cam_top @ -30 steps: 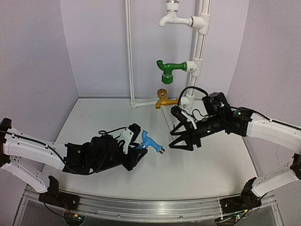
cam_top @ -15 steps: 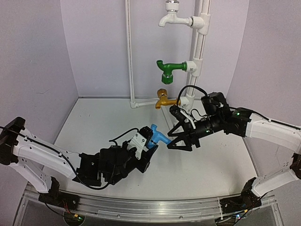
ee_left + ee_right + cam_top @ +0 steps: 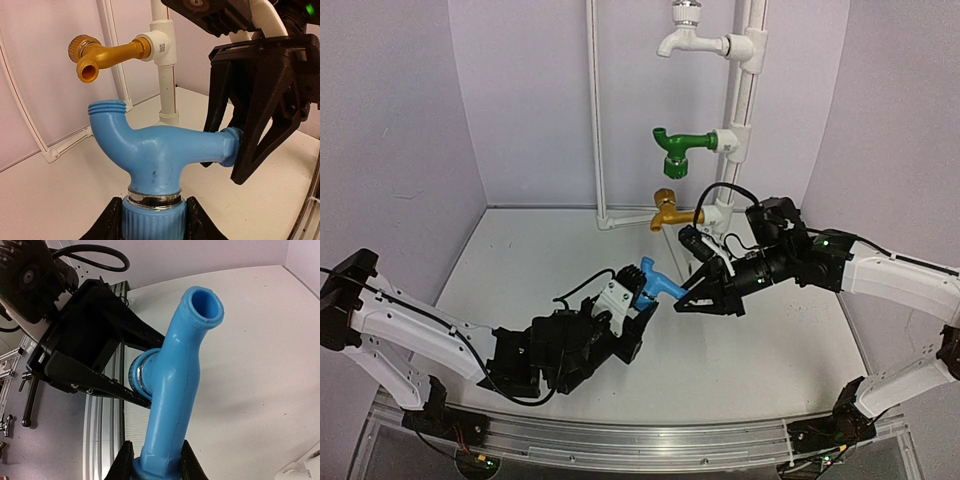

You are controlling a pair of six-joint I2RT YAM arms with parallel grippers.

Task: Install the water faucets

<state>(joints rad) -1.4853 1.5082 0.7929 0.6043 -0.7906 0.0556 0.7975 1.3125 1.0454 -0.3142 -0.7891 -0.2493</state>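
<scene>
Blue tap (image 3: 658,283) is now pinched by my right gripper (image 3: 689,290) too; left gripper (image 3: 636,302) still holds it. Handover next.

Setting: a robotics lab test cell. Evidence: plain pale walls (image 3: 400,120) box in a bare white table (image 3: 540,250). The left arm (image 3: 410,330) and right arm (image 3: 900,275), with exposed cables, are mounted on an aluminium rail (image 3: 620,440) at the near edge. A free-standing white pipe riser (image 3: 752,90) carries a white tap (image 3: 682,40), a green tap (image 3: 678,148) and a gold tap (image 3: 670,208), making a plumbing mock-up.
</scene>
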